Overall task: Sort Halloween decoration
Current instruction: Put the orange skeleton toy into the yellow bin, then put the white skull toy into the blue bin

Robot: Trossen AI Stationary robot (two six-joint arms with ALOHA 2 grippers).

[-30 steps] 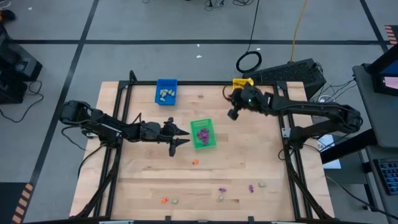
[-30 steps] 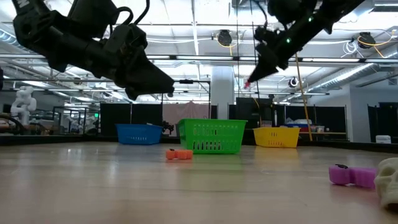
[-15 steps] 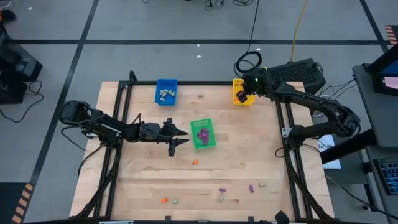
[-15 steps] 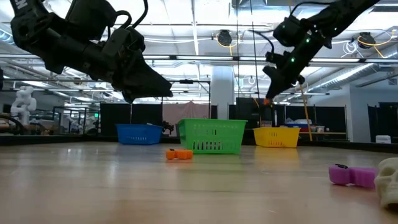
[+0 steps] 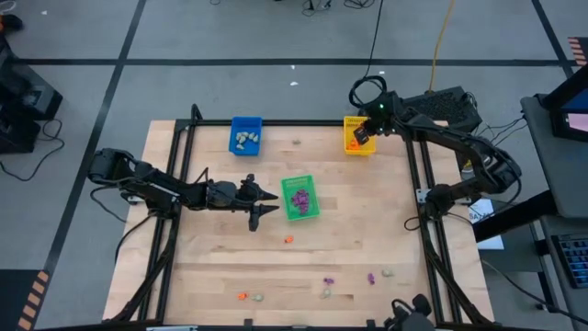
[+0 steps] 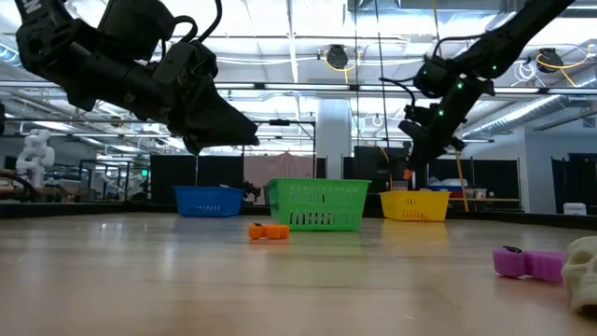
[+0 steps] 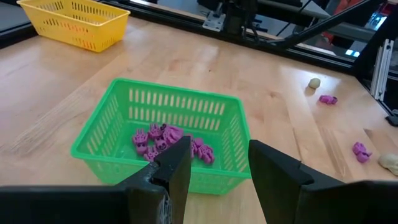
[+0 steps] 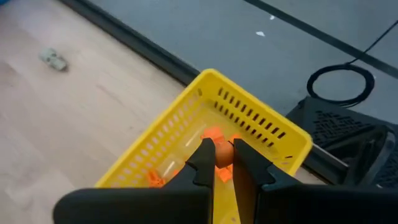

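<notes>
- Fingers of my right gripper (image 8: 224,163) are pinched shut on a small orange trinket (image 8: 223,155), right above the yellow tray (image 8: 261,127).
- That yellow tray sits at the far edge of the wooden table (image 5: 349,248), on my right side, and it has more orange pieces (image 8: 214,134) in it.
- My left gripper (image 7: 214,165) hangs in the air with its two fingers wide apart and nothing between them.
- It is just beside the green tray (image 7: 118,127), which sits in the middle of the table.
- The green tray has a pile of purple trinkets (image 7: 168,140) in it.
- The blue tray (image 5: 245,135) is at the far edge on my left side, with pale grey-white trinkets (image 5: 246,139) inside.
- One orange piece (image 5: 288,239) lies alone on the wood, near the green tray.
- Near the front edge of the table lie more small pieces: an orange one (image 5: 243,296) with a pale one (image 5: 258,297) just beside it.
- Farther along the front are a pale one (image 5: 325,293), two purple ones (image 5: 329,280) (image 5: 371,277) and one more pale one (image 5: 388,272).
- One pale piece (image 5: 297,142) lies on the wood between the blue tray and the yellow tray.
</notes>
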